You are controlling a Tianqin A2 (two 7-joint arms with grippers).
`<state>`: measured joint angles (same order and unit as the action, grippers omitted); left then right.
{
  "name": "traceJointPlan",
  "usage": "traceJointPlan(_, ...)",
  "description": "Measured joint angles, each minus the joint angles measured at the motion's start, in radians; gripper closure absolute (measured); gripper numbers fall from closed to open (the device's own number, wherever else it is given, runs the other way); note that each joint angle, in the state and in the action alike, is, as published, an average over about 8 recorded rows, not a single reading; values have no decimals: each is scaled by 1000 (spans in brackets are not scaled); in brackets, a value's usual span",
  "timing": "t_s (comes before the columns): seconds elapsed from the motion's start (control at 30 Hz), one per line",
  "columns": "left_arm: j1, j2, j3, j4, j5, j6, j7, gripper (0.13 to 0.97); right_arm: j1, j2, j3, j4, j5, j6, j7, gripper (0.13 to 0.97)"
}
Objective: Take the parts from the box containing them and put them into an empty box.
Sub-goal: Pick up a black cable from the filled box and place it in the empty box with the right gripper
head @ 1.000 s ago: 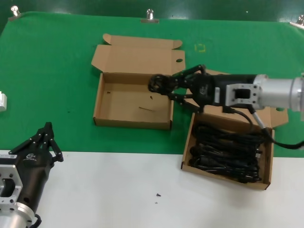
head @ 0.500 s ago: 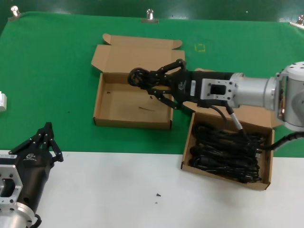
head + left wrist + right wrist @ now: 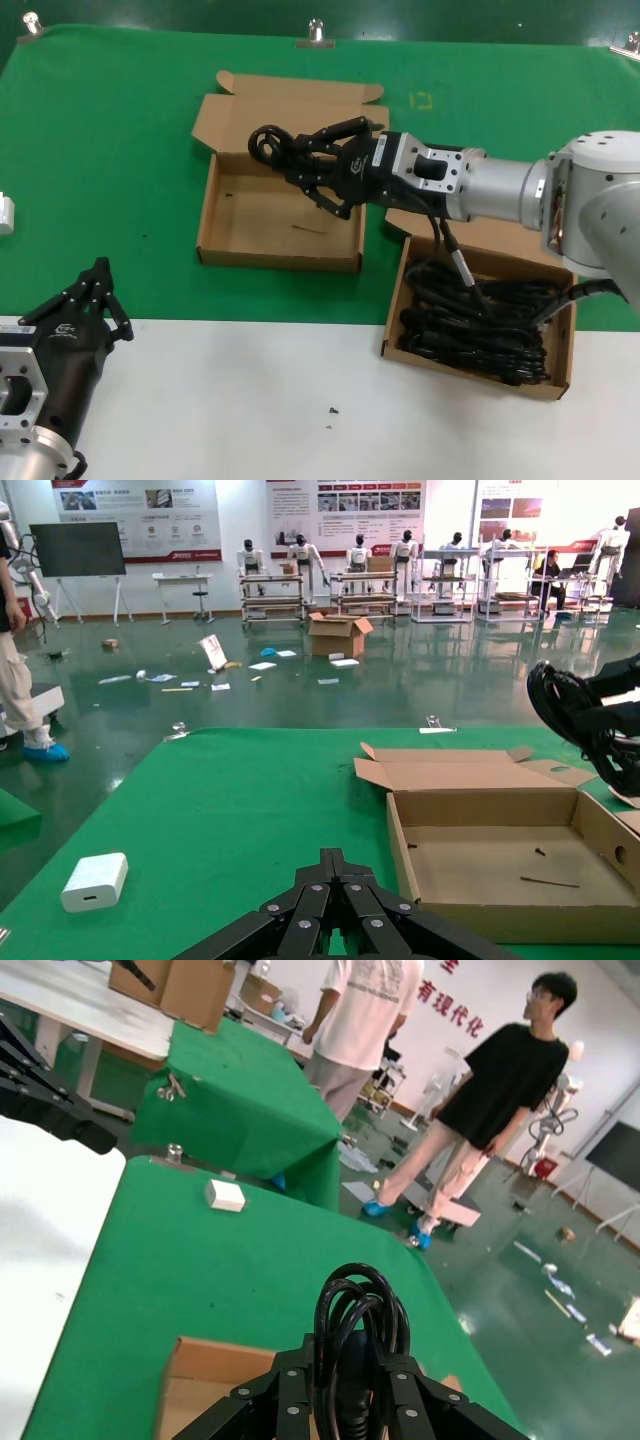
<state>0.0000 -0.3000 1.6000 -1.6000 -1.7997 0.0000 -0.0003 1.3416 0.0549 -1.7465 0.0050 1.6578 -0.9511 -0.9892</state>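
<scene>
My right gripper (image 3: 296,165) is shut on one coiled black power cord (image 3: 266,143) and holds it in the air over the back part of the empty box (image 3: 250,215), whose tan floor bears a thin dark line. The right wrist view shows the cord's loops (image 3: 358,1315) standing up between the closed fingers (image 3: 290,1390). In the left wrist view the held cord (image 3: 556,695) hangs above that open box (image 3: 480,865). The box containing the parts (image 3: 465,364) lies to the right with several black cords (image 3: 480,315) in it. My left gripper (image 3: 100,285) is parked shut at the near left.
A white adapter (image 3: 5,213) lies on the green mat at the far left, also visible from the left wrist as a white adapter (image 3: 94,880). Both boxes' lids stand open toward the back. A small dark speck (image 3: 332,410) lies on the white table front.
My right gripper has carried the cord leftward, from beside the empty box's right wall to over its back part. The left arm has not moved.
</scene>
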Motion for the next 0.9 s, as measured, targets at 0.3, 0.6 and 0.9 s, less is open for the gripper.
traceJointPlan(0.3,0,0,0,0,0,0,0,958,-8,-11,-24,0,-24,30,42,856)
traceJointPlan(0.6,0,0,0,0,0,0,0,958,-12,-18,-64,0,-64,36,46,856)
traceJointPlan(0.9,0,0,0,0,0,0,0,958,-14,-35,-66,0,-67,60,42,856)
